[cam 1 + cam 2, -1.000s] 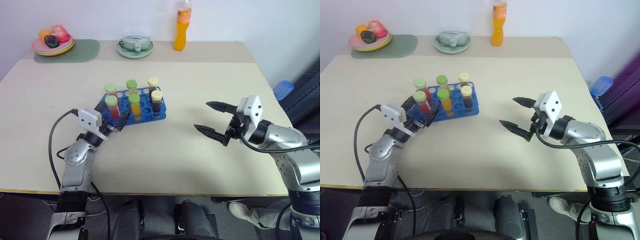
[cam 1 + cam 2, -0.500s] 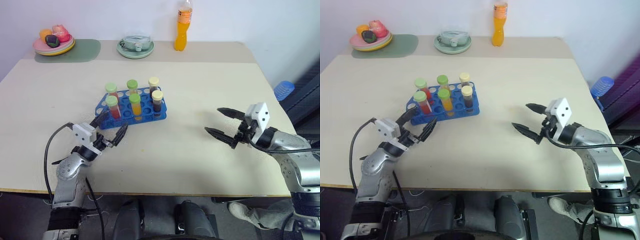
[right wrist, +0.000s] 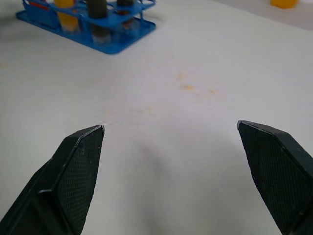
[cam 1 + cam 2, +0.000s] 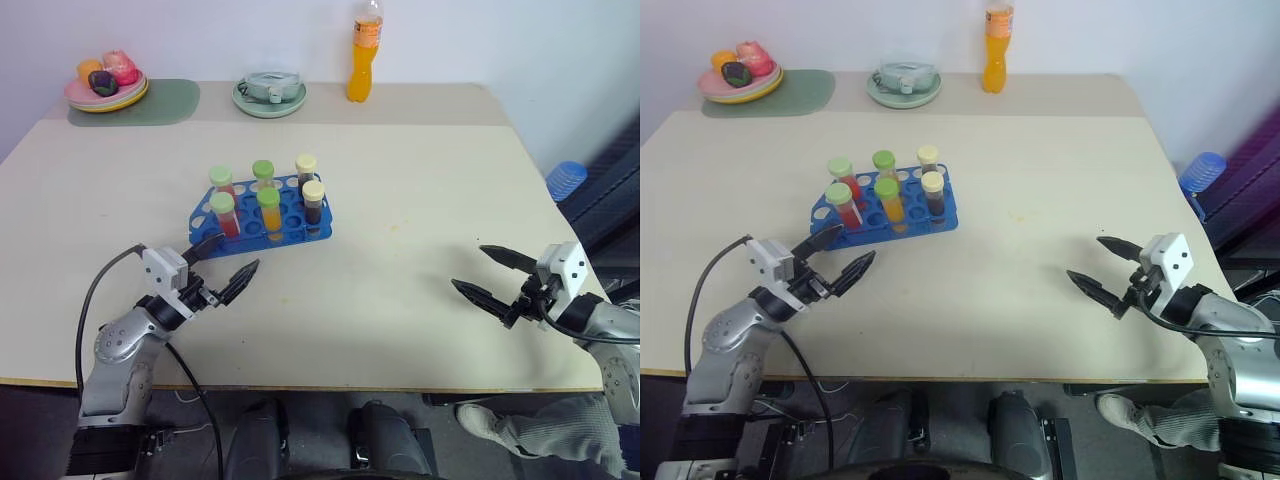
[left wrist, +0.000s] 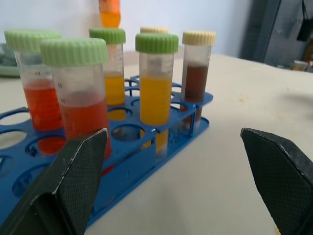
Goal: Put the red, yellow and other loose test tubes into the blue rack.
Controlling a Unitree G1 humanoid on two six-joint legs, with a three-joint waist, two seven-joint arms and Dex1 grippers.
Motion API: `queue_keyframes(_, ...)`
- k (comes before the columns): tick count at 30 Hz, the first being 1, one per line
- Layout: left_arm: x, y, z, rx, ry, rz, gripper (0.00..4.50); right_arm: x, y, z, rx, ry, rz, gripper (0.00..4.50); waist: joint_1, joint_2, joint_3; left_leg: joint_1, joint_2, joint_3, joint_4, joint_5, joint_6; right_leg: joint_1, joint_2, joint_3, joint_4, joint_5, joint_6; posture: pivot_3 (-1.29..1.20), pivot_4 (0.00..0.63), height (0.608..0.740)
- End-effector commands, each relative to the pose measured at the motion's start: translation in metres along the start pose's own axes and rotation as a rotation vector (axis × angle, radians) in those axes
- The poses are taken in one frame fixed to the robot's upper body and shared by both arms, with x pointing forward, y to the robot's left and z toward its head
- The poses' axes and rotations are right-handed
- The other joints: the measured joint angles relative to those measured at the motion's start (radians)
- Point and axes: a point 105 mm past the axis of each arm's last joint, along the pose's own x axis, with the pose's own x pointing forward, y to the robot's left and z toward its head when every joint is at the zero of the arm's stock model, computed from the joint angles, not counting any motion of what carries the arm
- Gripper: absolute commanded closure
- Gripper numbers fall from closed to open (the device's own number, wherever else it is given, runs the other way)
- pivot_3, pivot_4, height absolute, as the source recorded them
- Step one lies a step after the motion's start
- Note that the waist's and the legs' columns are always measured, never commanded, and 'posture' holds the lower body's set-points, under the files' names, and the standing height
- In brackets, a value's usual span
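Note:
The blue rack (image 4: 290, 225) stands left of the table's middle and holds several upright capped test tubes. Two are red (image 4: 228, 222), two yellow (image 4: 271, 220) and two dark brown (image 4: 313, 208). My left gripper (image 4: 236, 254) hovers open and empty just in front of the rack's near left corner, clear of it. In the left wrist view the red (image 5: 83, 117), yellow (image 5: 155, 95) and brown (image 5: 196, 78) tubes stand close ahead between the spread fingers (image 5: 73, 181). My right gripper (image 4: 470, 267) is open and empty over bare table near the front right edge, far from the rack (image 3: 117, 41).
Along the back edge stand an orange drink bottle (image 4: 365, 52), a green dish (image 4: 270, 95) and a plate of fruit (image 4: 106, 88) on a green mat (image 4: 160, 103). A blue object (image 4: 565, 180) lies off the table's right side.
My left gripper has drawn back from the rack toward the front edge. My right gripper has swung right and lower, toward the front right corner. Both stay open.

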Motion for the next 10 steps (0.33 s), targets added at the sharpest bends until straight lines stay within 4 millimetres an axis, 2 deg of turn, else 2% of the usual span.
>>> queue_keyframes(1, -0.0018, -0.0006, 0.0155, 0.018, -0.024, -0.021, 0.05, -0.0085, -0.0063, 0.0085, -0.042, -0.03, -0.028, 0.0, 0.0, 0.0, 0.0, 0.0, 0.0, 0.0, 0.0, 0.0, 0.0, 0.0, 0.0, 0.0, 0.0, 0.0, 0.0, 0.0, 0.15, 0.74)
queue_keyframes(10, -0.0099, -0.0054, 0.0203, 0.004, 0.02, -0.037, 0.05, -0.0074, -0.0043, 0.0042, -0.033, -0.033, -0.031, 0.0, 0.001, 0.0, 0.0, 0.0, 0.0, 0.0, 0.0, 0.0, 0.0, 0.0, 0.0, 0.0, 0.0, 0.0, 0.0, 0.0, 0.15, 0.74)
